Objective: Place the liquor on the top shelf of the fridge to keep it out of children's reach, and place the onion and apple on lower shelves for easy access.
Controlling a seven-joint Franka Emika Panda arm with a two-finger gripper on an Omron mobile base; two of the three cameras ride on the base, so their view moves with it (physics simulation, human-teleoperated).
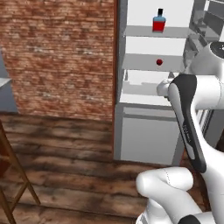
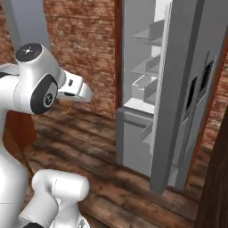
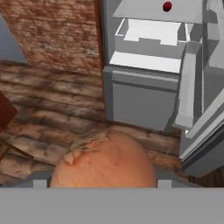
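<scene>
The onion (image 3: 104, 159) sits right at the bottom of the hand view, large and close, which suggests the gripper (image 3: 103, 183) is clamped on it and carrying it toward the fridge (image 1: 144, 127); the fingertips themselves are hidden, so the grip is a judgement.

The liquor (image 1: 159, 22) already stands upright on the top shelf (image 1: 153, 31), and the apple (image 1: 159, 62) rests on 1 of the lower shelves (image 1: 151, 66) beneath it, so only the onion seems left.

The open fridge door (image 2: 187, 89) stands to the right, and its door racks (image 3: 192, 87) narrow the approach. A brick wall (image 1: 57, 52) flanks the left side.
</scene>
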